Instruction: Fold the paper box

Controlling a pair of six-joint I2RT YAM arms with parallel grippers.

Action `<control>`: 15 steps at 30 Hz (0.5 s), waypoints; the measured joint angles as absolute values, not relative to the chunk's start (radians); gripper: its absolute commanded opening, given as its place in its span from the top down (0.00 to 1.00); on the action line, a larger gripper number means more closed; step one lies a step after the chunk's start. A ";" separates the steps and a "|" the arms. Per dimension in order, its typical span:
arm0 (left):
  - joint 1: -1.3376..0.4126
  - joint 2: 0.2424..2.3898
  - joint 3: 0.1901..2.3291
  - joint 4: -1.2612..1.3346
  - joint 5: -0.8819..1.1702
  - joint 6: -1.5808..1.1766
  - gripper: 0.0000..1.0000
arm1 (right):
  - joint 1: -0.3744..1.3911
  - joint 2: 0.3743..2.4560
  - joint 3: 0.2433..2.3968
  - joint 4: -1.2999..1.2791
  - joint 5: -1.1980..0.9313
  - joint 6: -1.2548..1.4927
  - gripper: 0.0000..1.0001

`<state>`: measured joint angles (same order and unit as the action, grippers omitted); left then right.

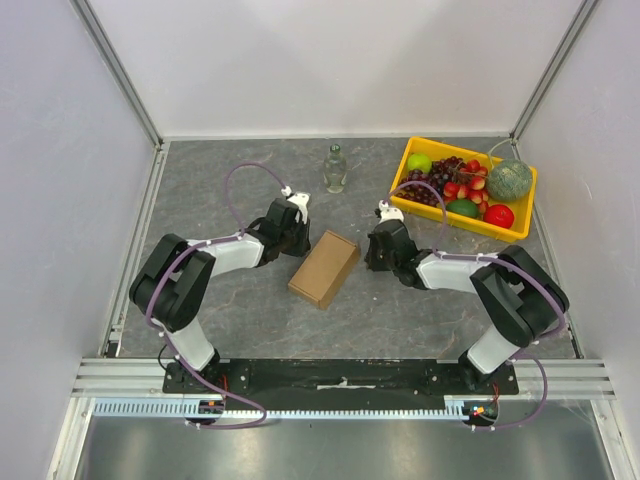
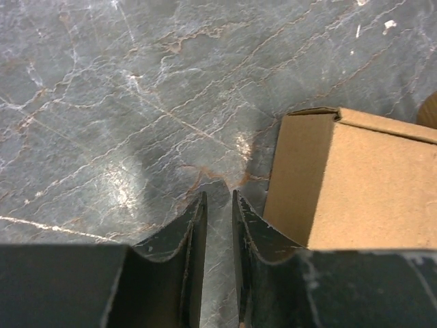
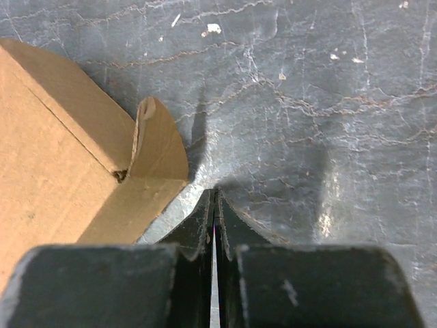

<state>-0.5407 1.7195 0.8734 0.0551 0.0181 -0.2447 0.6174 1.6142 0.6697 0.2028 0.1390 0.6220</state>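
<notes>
The paper box lies on the grey table as a closed brown carton, between the two arms. My left gripper is just off its left far corner; in the left wrist view the box is to the right of the gripper, whose jaws stand a narrow gap apart with only table between them. My right gripper is just right of the box. Seen from the right wrist, its fingers are pressed together and empty, next to a rounded flap that sticks out from the box.
A yellow tray of fruit stands at the back right. A small glass bottle stands at the back middle. White walls with metal rails enclose the table on three sides.
</notes>
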 measured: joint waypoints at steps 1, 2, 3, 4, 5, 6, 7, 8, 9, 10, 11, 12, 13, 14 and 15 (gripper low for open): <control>-0.541 1.720 0.874 0.063 0.028 -0.245 0.72 | 0.617 1.620 0.676 0.205 0.134 0.622 0.96; -0.541 1.720 0.874 0.068 0.036 -0.245 0.72 | 0.617 1.628 0.682 0.208 0.131 0.625 0.96; -0.541 1.720 0.874 0.076 0.046 -0.245 0.72 | 0.617 1.636 0.689 0.210 0.128 0.627 0.96; -0.541 1.720 0.874 0.086 0.057 -0.245 0.72 | 0.617 1.645 0.698 0.213 0.125 0.628 0.96; -0.541 1.720 0.874 0.092 0.067 -0.245 0.72 | 0.617 1.655 0.707 0.217 0.118 0.629 0.96; -0.542 1.720 0.874 0.097 0.078 -0.245 0.72 | 0.617 1.664 0.715 0.221 0.111 0.630 0.96; -0.544 1.720 0.874 0.107 0.089 -0.245 0.72 | 0.617 1.672 0.722 0.225 0.106 0.632 0.96; -0.546 1.720 0.874 0.112 0.094 -0.245 0.72 | 0.617 1.678 0.727 0.227 0.101 0.633 0.96; -0.551 1.720 0.874 0.119 0.105 -0.245 0.72 | 0.617 1.683 0.731 0.230 0.097 0.636 0.96; -0.556 1.720 0.874 0.124 0.109 -0.245 0.72 | 0.617 1.687 0.735 0.231 0.090 0.637 0.96; -0.562 1.720 0.874 0.130 0.113 -0.245 0.72 | 0.617 1.691 0.739 0.232 0.084 0.639 0.96; -0.566 1.720 0.874 0.133 0.117 -0.245 0.72 | 0.617 1.694 0.742 0.232 0.080 0.640 0.96; -0.575 1.720 0.874 0.136 0.119 -0.245 0.72 | 0.617 1.696 0.744 0.232 0.078 0.641 0.96; -0.581 1.720 0.874 0.136 0.119 -0.244 0.72 | 0.616 1.698 0.746 0.232 0.076 0.642 0.96; -0.584 1.720 0.874 0.136 0.117 -0.244 0.72 | 0.614 1.699 0.748 0.231 0.075 0.645 0.96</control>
<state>-0.5842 1.7203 0.8738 0.1364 0.1169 -0.2443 0.6144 1.6989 0.7483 0.2306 0.0746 0.6445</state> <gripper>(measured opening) 0.279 0.040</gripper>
